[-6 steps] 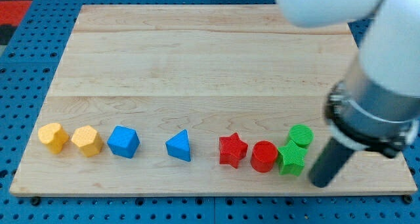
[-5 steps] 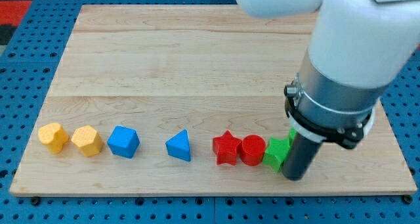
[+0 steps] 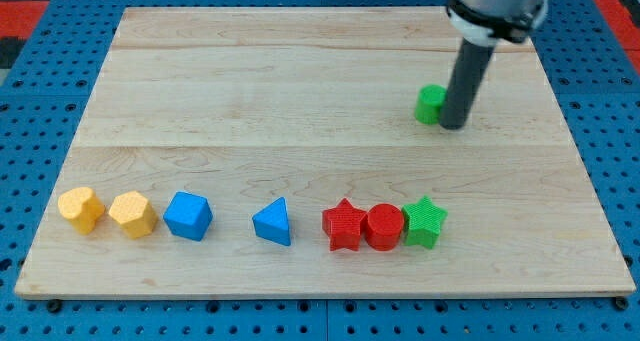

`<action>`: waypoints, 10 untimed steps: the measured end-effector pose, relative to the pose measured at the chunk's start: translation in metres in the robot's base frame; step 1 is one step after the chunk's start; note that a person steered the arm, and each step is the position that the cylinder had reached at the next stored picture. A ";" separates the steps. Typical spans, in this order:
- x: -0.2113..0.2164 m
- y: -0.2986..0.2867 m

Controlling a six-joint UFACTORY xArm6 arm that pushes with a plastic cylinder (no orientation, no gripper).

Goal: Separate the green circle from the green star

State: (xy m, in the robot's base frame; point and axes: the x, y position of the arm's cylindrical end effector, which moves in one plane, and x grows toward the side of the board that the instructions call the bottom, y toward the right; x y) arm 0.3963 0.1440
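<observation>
The green circle (image 3: 430, 104) lies in the upper right part of the board, partly hidden by my rod. My tip (image 3: 454, 125) rests on the board right against the circle's right side. The green star (image 3: 424, 222) sits far below it, near the view's bottom, touching the red circle (image 3: 383, 226). The red star (image 3: 344, 226) touches the red circle on its left. The green circle and green star are well apart.
A blue triangle (image 3: 272, 222), a blue block (image 3: 188, 215) and two yellow blocks (image 3: 132, 214) (image 3: 81, 209) line up along the view's bottom left on the wooden board (image 3: 300, 81). Blue pegboard surrounds the board.
The rod pushed the green star, red circle and red star leftward, then moved up the board. The green circle went from beside the star to the upper right.
</observation>
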 end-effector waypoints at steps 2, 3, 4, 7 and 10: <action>-0.059 -0.080; -0.093 -0.071; -0.107 -0.104; -0.105 -0.050; -0.119 0.023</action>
